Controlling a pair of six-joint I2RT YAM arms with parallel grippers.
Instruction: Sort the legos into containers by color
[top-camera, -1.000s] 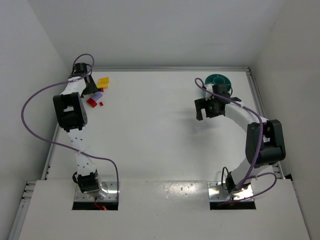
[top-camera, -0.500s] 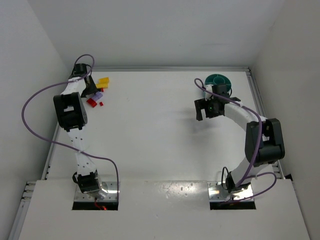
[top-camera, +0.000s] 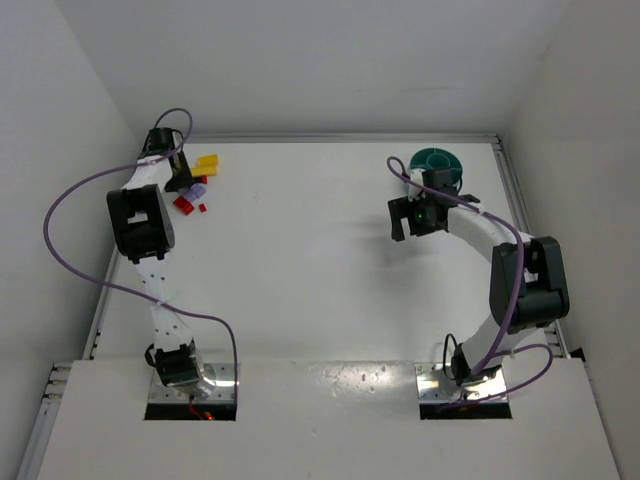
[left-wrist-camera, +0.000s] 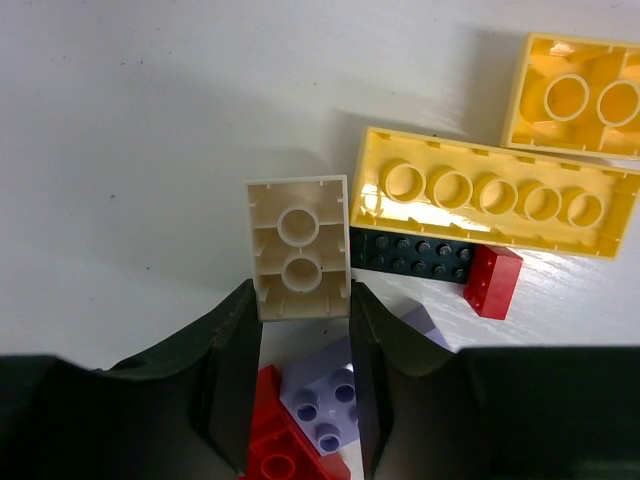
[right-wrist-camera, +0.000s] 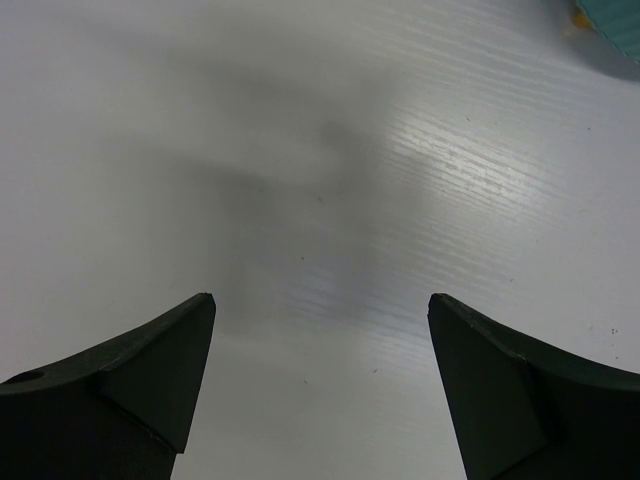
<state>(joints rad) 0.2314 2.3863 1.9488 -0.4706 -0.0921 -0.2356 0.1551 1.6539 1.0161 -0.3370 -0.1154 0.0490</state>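
Left wrist view: the left hand (left-wrist-camera: 300, 296) is closed narrowly on a cream plastic brick (left-wrist-camera: 297, 230), hollow underside up, its fingertips (left-wrist-camera: 238, 330) pinching only the 6 o'clock end of the two long side walls. At 3 o'clock of it lie a long yellow brick (left-wrist-camera: 495, 195), a dark studded plate (left-wrist-camera: 415, 255) and a small red brick (left-wrist-camera: 492, 282); a pale purple brick (left-wrist-camera: 335, 405) sits at 6 o'clock.

We judge the brick light, rigid and smooth-walled. Its flat parallel sides are the right faces to hold, though so short a bite may let it pivot or slip.

Top view: this pile lies at 10 o'clock on the tabletop (top-camera: 300, 260), close to the side wall (top-camera: 80, 150), leaving little room leftward. The round teal plastic dish (top-camera: 437, 160) stands at 1 o'clock, well apart, with open surface between.

The right hand (right-wrist-camera: 320, 300) hangs wide open and holds nothing, near the dish.
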